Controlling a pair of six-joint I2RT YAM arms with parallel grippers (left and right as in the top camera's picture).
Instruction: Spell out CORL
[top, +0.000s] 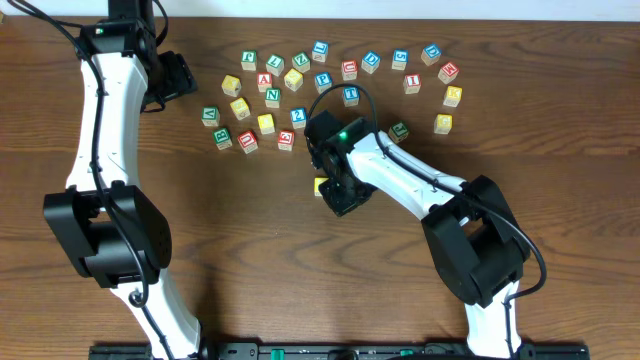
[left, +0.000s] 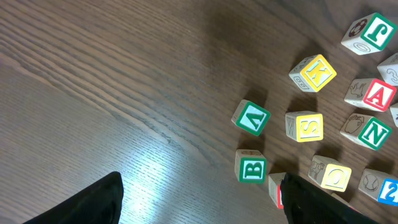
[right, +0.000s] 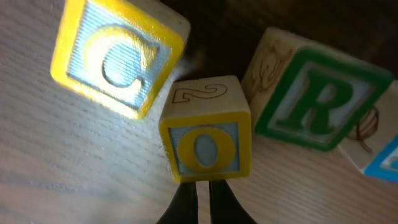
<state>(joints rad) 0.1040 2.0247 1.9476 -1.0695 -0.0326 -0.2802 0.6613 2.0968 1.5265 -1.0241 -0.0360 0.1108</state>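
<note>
In the right wrist view a yellow C block lies at the upper left. A yellow O block stands just right of it, close to its corner. A green R block is to the right of the O. My right gripper is shut, and its fingertips touch the O block's near edge without holding it. In the overhead view the right gripper covers the O and R; only the C block shows beside it. My left gripper is open and empty at the back left, and it also shows in the left wrist view.
Several loose letter blocks are scattered across the back of the wooden table. The left wrist view shows a green B, a yellow S, a yellow K and a red A. A blue block sits right of the R.
</note>
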